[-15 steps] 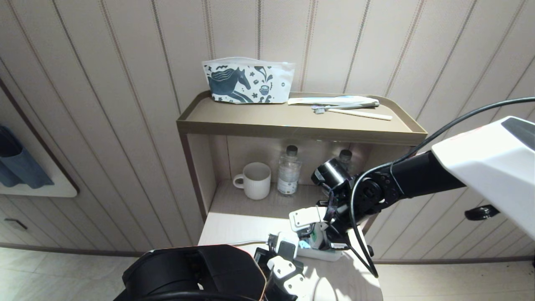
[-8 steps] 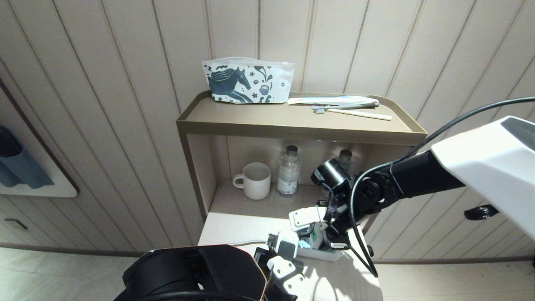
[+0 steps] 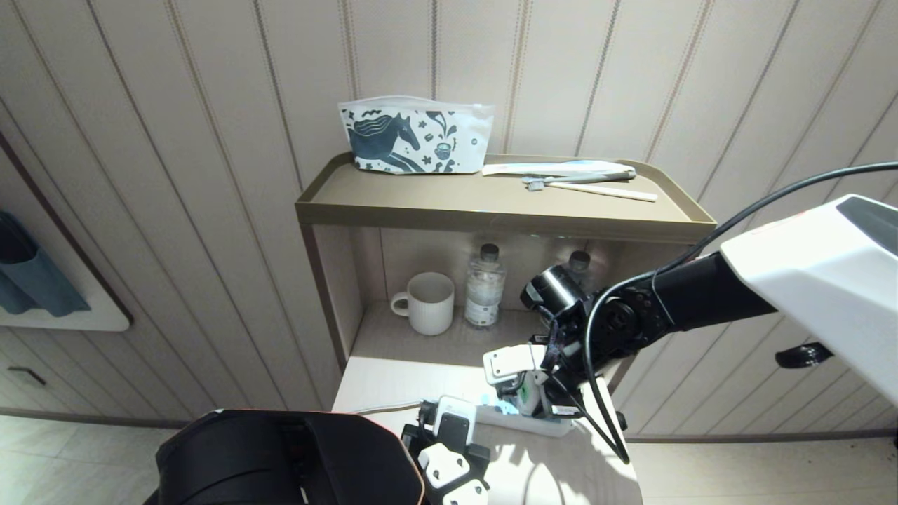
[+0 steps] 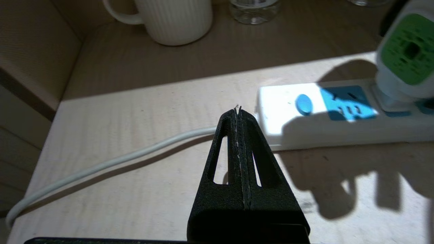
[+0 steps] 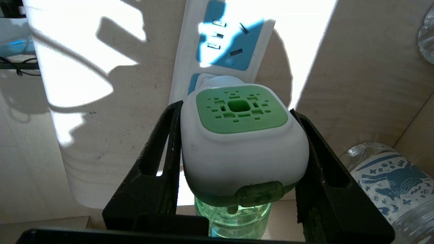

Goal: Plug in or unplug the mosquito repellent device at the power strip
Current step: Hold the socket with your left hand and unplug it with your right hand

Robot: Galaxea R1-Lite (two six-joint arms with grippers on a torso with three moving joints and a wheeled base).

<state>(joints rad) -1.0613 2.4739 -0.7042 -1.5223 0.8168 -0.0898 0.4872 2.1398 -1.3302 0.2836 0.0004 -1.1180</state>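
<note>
Sunlit tabletop (image 4: 135, 189) is being lit. Between the right gripper's (image 5: 237, 149) fingers, the device (image 5: 242, 142) is being clamped on the strip (image 5: 193, 57). Ahead of the left gripper (image 4: 238, 112), pressed closed and empty, the strip's end is lying.

Pale wood tabletop (image 4: 135, 189) w/ power strip (image 4: 339, 125) & cord (image 4: 112, 162) on it.

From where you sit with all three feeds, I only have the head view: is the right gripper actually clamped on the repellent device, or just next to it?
Observer: Clamped. In the right wrist view both fingers press the sides of the mosquito repellent device, held by the right gripper.
Operator: Is it seated in the strip?
Observer: Its plug end sits at the power strip, beside a free blue socket; full seating I cannot confirm.
Operator: And the left gripper?
Observer: The left gripper is shut and empty, hovering off the strip's button end.
</note>
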